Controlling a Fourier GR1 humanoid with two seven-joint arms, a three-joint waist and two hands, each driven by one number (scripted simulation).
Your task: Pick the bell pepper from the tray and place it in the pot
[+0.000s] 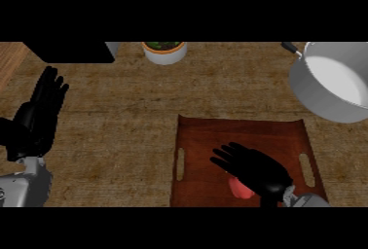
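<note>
Right robot hand (253, 168) covers bell pepper (239, 188) on tray (201, 131), orientation hidden.

The right hand (253, 168) hides most of the red pepper (239, 188) on the tray (215, 131). The pot (332, 87) is cut off at the right edge.

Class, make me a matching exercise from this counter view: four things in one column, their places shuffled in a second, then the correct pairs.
Things:
1. silver metal pot
2. red bell pepper
3. small white planter
4. black left hand

Places:
A. top middle of the counter
B. left edge, fingers up
C. top right corner
D. on the brown wooden tray, under the right hand

Pairs: 1-C, 2-D, 3-A, 4-B
</note>
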